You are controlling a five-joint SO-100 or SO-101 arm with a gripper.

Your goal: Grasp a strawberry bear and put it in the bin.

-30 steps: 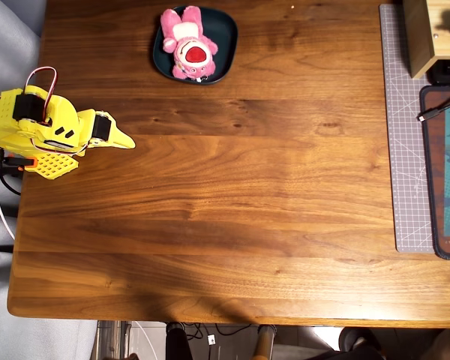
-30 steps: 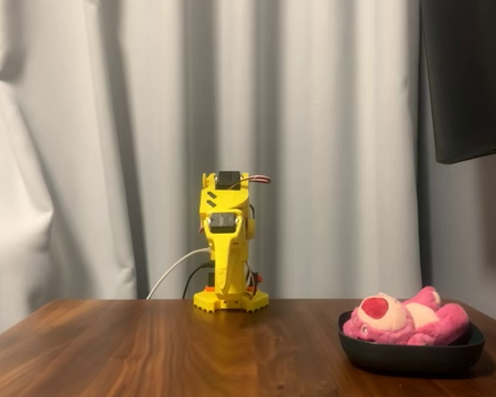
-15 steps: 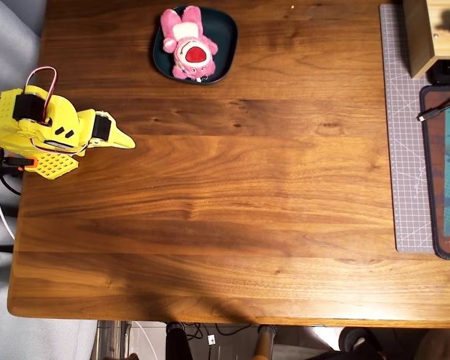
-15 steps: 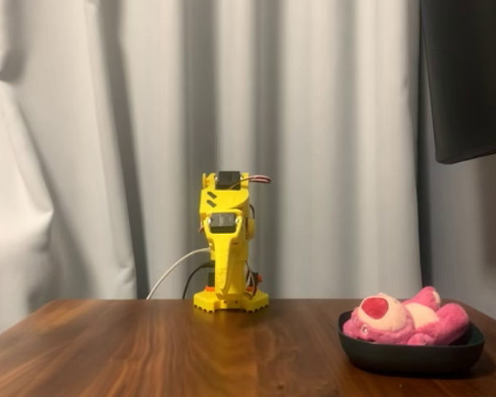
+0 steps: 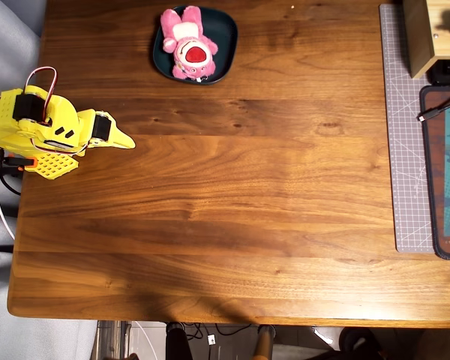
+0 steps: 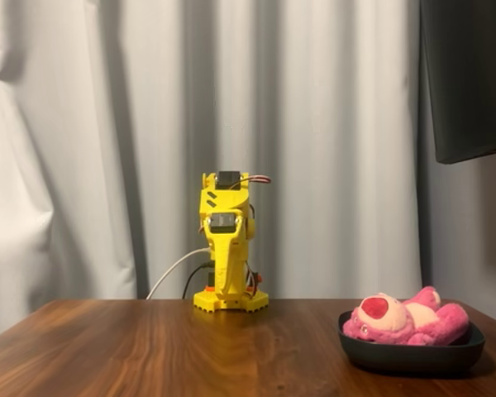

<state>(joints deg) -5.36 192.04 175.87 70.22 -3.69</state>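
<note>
The pink strawberry bear [image 5: 187, 41] lies on its back inside the dark teal bin [image 5: 226, 34] at the table's far edge in the overhead view. The fixed view shows the bear [image 6: 405, 321] resting in the bin [image 6: 409, 356] at the right, its red nose facing left. My yellow arm [image 6: 227, 248] is folded over its base at the table's left side. Its gripper [image 5: 120, 138] points right, fingers together in a point, holding nothing, well apart from the bin.
A grey cutting mat [image 5: 405, 127] runs along the right side of the table, with a light wooden box [image 5: 427, 34] and a dark printed mat [image 5: 446, 172] beside it. A white cable [image 5: 1, 202] hangs off the left edge. A white curtain [image 6: 107, 124] hangs behind.
</note>
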